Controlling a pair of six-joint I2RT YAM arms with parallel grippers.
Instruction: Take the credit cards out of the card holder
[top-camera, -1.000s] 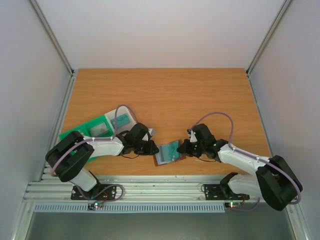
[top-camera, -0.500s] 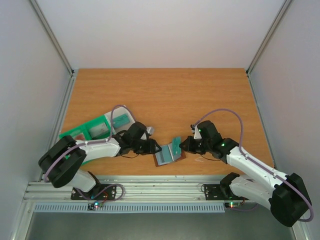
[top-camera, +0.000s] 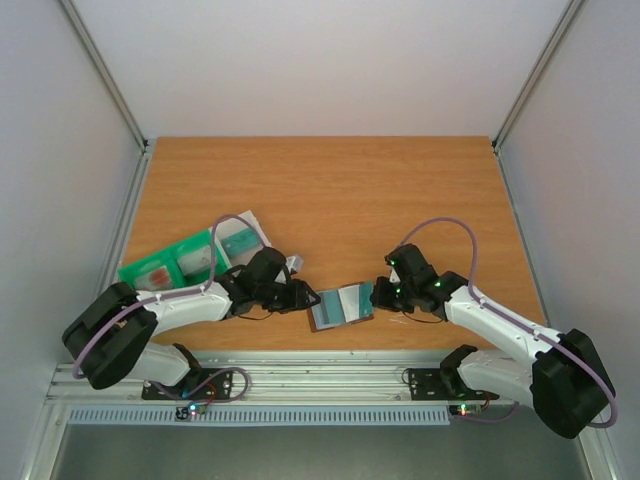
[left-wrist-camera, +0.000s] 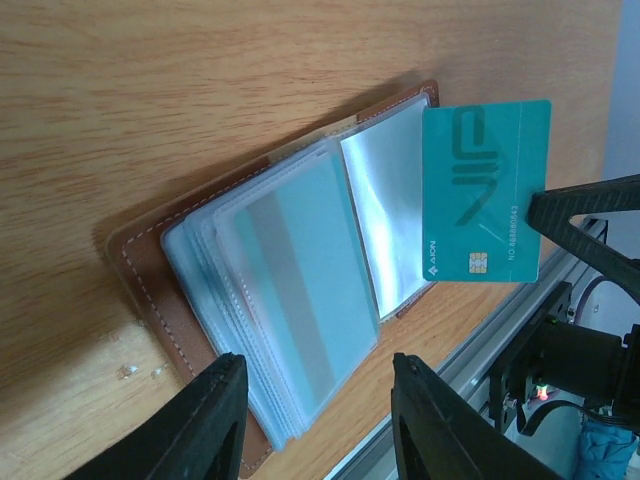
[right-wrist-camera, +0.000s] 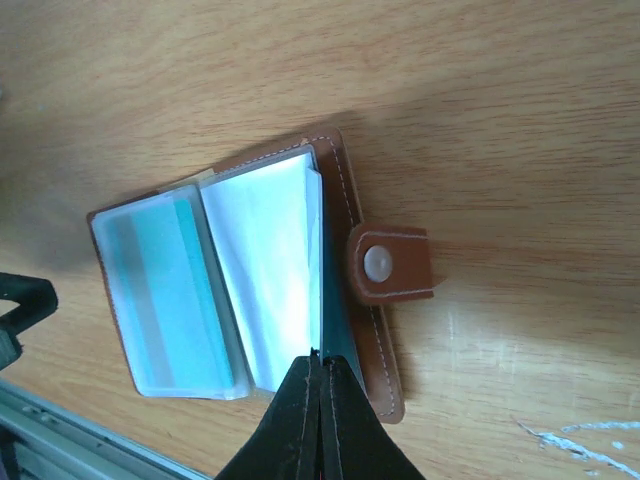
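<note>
Left wrist view gives us the best read: the right tool (right-wrist-camera: 320, 360) is clenched on one teal credit card (left-wrist-camera: 485, 195), pinched at its long edge and held off the side of the card holder (left-wrist-camera: 280, 300) nearer the right arm. We can't tell whether the card's last corner is free of the clear sleeve or only overlaps it in the picture. The holder lies open and flat on the desk (top-camera: 330, 190) between the two arms, near the front edge, snap tab (right-wrist-camera: 390, 262) pointing away from the left arm. The left tool (left-wrist-camera: 318, 365) is released, fingers partly open over the holder's opposite end. We can't say whether it presses on the leather or only hovers. Our estimate is that we're partway through. One card is as good as out but not yet set down. At least one more teal card with a grey stripe sits in the top sleeve of the stack, and several more sleeves lie under it, their contents hidden. On containers, the green tray (top-camera: 130, 270) sits left of the left arm, well apart from the holder. One compartment holds a pale thing with reddish marks and the next a pale grey one, likely cards already pulled but too small to confirm. The translucent box (top-camera: 255, 228) just behind the tray has something teal inside. What's left is to drop this card and then work through the remaining sleeves.
</note>
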